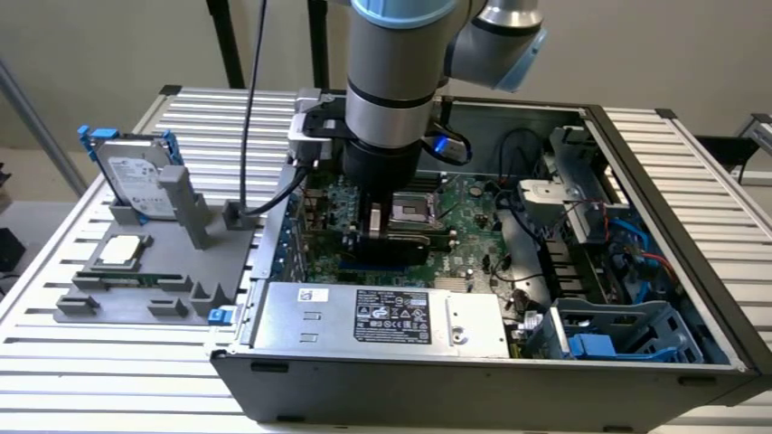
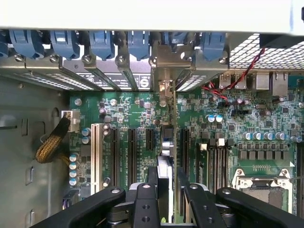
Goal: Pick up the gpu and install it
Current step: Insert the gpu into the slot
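Note:
The gpu [image 2: 166, 148] stands on edge over the green motherboard [image 2: 128, 109], between the black expansion slots. Its silver end bracket [image 2: 164, 64] meets the row of rear slot covers under the blue clips. My gripper [image 2: 167, 184] is shut on the card, one black finger on each face. In the exterior view the gripper [image 1: 392, 237] reaches straight down into the open computer case [image 1: 675, 208], with the card's black cooler [image 1: 399, 246] showing between the fingers just above the board. Whether the card's edge sits in a slot I cannot tell.
On the exterior view's left a grey fixture [image 1: 133, 303] carries a silver hard drive with blue rails [image 1: 136, 176] and a square CPU chip [image 1: 121, 250]. Inside the case are the power supply [image 1: 380, 316], the CPU socket [image 2: 261, 187], cables [image 1: 531, 244] and a drive cage [image 1: 616, 330].

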### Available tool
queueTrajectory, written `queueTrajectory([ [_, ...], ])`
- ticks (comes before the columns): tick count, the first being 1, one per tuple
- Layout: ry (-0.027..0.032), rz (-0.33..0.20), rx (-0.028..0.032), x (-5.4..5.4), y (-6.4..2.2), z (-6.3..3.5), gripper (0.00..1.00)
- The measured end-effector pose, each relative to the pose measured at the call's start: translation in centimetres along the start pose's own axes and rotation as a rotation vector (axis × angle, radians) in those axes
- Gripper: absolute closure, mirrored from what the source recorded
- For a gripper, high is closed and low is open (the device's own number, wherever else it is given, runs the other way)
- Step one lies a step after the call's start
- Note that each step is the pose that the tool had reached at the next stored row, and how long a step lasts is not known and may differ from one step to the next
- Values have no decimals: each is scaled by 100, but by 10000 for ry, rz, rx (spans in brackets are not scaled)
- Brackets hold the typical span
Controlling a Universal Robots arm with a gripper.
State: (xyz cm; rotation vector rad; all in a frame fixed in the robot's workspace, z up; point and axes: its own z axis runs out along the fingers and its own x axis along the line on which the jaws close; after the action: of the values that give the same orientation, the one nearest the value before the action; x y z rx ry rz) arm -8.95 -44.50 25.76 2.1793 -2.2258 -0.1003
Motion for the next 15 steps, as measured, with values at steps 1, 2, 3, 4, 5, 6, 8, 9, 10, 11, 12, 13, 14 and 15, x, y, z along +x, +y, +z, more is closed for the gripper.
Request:
queueTrajectory([
  [1,1,0,-6,-5,0,-4,73],
  [2,4,0,-13,-8,1,-8,73],
  [3,3,0,-17,-8,1,-8,73],
  [4,4,0,-24,-9,2,-8,73],
  [5,4,1,-33,-9,1,-7,73],
  [6,6,2,-46,-9,1,-7,73],
  [8,18,3,-72,-8,1,-5,73],
  [9,24,2,-91,-6,0,-3,73],
  [10,29,3,-112,-4,0,0,73],
  [11,30,4,-133,-1,-1,6,73],
  [12,31,6,-151,2,-2,11,73],
  [13,29,6,-168,4,-6,17,73],
  [14,29,7,-184,6,-11,21,73],
  [15,31,8,-202,8,-18,24,73],
])
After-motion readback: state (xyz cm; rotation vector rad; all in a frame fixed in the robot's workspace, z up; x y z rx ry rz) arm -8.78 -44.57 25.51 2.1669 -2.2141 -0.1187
